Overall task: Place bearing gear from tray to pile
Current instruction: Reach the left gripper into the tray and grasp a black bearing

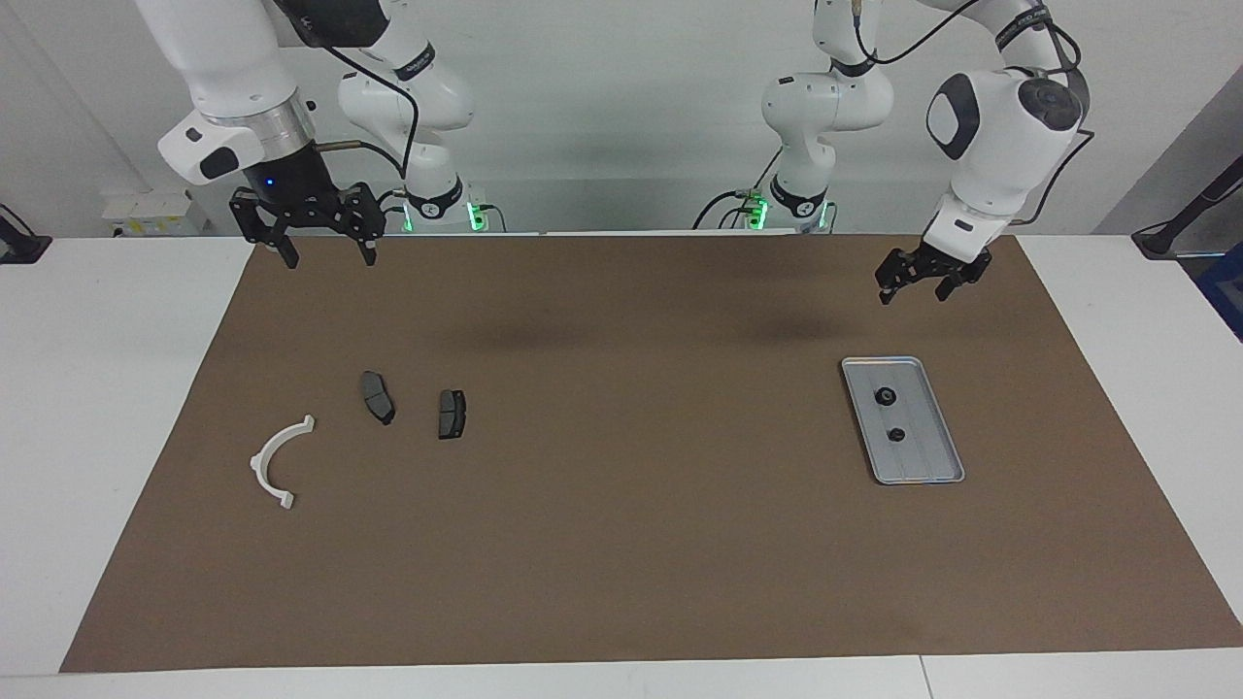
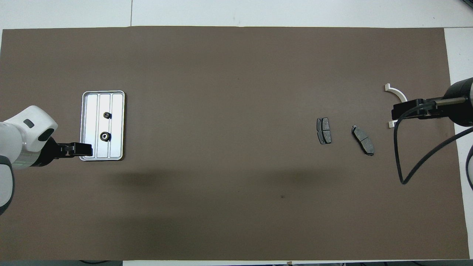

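Two small dark round bearing gears lie in the silver tray [image 1: 927,456] [image 2: 116,122]: the larger one [image 1: 885,396] [image 2: 105,136] nearer the robots, the smaller one [image 1: 896,434] [image 2: 107,115] farther. The pile at the right arm's end is a white curved bracket [image 1: 277,461] [image 2: 397,95] and two dark brake pads [image 1: 378,396] [image 1: 452,414] [image 2: 363,140] [image 2: 324,130]. My left gripper [image 1: 911,289] [image 2: 87,149] hangs open and holds nothing, up over the mat by the tray's corner nearest the robots. My right gripper [image 1: 329,258] [image 2: 397,111] waits open, raised above the mat's edge near the pile.
A brown mat [image 1: 621,544] [image 2: 229,92] covers most of the white table. The right arm's black cable [image 2: 402,162] loops over the mat near the pile. A wide bare stretch of mat separates the tray from the pile.
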`<state>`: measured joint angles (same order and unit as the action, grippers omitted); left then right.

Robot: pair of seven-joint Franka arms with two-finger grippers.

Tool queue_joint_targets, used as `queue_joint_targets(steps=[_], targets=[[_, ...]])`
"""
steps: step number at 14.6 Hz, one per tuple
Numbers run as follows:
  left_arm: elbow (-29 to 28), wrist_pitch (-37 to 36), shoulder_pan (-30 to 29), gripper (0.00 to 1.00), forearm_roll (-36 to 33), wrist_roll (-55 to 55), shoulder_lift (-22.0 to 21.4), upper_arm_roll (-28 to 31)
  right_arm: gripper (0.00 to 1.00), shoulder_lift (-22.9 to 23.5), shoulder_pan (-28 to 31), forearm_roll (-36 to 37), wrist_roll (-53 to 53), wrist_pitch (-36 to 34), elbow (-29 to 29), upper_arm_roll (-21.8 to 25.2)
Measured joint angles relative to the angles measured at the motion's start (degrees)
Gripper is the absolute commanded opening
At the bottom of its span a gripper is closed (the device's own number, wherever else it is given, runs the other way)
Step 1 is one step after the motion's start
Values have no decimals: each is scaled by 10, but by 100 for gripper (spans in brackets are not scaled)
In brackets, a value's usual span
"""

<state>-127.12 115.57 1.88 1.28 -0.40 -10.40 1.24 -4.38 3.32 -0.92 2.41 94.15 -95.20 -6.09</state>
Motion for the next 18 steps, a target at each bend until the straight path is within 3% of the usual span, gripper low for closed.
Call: queue_joint_targets(steps=[5, 15, 18], targets=[[-20, 110, 0, 100, 0, 7, 72, 0, 100, 0, 1, 0, 0, 1, 0, 1], [-45, 183, -1, 100, 0, 11, 116, 0, 100, 0, 0, 0, 0, 1, 0, 0], [-46, 225, -1, 100, 0, 13, 147, 0, 100, 0, 0, 0, 0, 1, 0, 0]])
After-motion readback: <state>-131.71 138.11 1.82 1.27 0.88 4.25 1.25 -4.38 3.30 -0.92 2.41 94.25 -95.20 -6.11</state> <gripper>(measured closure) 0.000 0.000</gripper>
